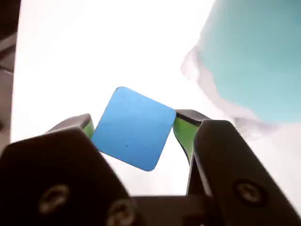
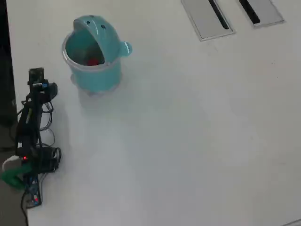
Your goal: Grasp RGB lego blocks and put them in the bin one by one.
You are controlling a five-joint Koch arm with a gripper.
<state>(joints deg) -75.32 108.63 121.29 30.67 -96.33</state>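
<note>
Blue lego block (image 1: 133,128) pinched corner-on between closed green-padded gripper (image 1: 134,129) jaws, diamond-wise, one corner pointing up-left, near teal bin (image 2: 96,75); red block (image 2: 92,61) inside bin.

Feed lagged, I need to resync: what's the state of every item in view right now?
blue block: held between the tool's pads, tilted, off the table.
tool: shut on the blue block.
red block: inside the bin.
bin: upright, lid tipped back, mouth open.
</note>
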